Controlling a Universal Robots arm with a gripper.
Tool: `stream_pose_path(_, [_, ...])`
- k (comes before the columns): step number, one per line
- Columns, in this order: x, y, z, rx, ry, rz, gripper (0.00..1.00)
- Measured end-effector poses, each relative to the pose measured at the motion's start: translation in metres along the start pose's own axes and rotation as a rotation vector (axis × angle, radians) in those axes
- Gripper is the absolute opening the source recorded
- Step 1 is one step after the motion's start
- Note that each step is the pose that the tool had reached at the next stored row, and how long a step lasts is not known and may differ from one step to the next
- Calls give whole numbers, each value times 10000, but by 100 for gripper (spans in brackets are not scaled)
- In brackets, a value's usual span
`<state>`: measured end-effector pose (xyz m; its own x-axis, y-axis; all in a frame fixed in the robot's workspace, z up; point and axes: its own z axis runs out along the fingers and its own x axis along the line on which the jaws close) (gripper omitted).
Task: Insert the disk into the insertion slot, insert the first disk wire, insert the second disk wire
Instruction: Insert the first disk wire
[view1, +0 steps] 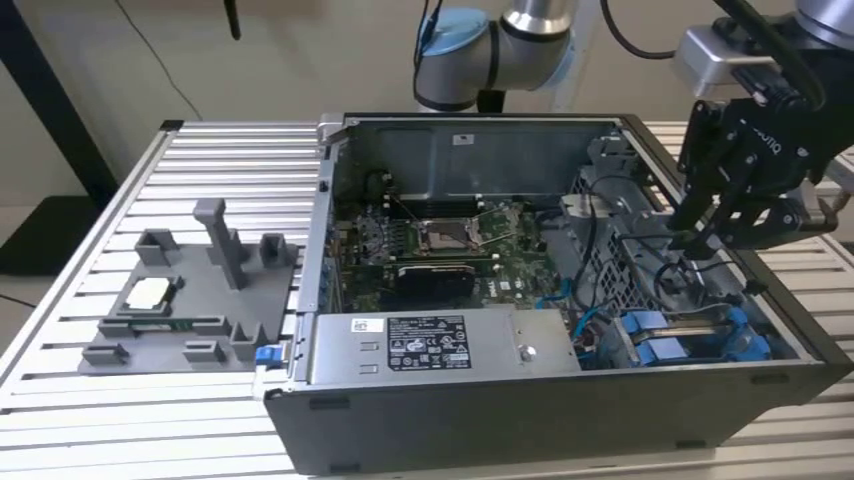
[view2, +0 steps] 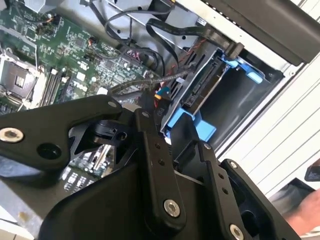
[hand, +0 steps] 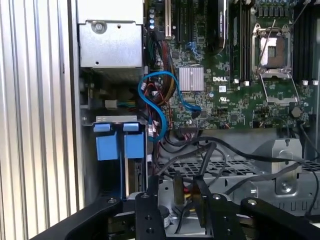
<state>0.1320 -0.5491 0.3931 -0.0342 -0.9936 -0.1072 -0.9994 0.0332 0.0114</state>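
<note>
The disk (view1: 683, 338), grey in its bright blue carrier, sits down inside the insertion slot (view1: 627, 300) of the drive cage, at the case's front corner on the exterior view's right. Both wrist views show its blue frame (hand: 134, 146) (view2: 194, 125) seated in the bay. My black gripper (view1: 703, 240) hangs just above the cage, behind the disk. In the first wrist view its fingertips (hand: 190, 195) stand apart on either side of a dark connector with red and yellow strands, a disk wire (hand: 187, 192). That connector (view2: 159, 95) is close to the disk's rear edge.
A silver labelled power-supply box (view1: 441, 342) fills the case's front. The motherboard (view1: 454, 240) lies in the middle, and a looped blue cable (hand: 150, 100) and several black cables (hand: 225, 147) cross the cage. A grey fixture tray (view1: 187, 300) rests on the slatted table at the exterior view's left.
</note>
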Motion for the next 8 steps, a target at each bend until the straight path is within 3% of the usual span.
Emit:
stream_pose_path(4, [1,0,12,-14,-444,3,38])
stream_pose_path(6, [1,-1,16,-15,-484,6,38])
stream_pose_path(7, [1,0,16,-15,-484,6,31])
stream_pose_path(8, [1,-1,16,-15,-485,6,31])
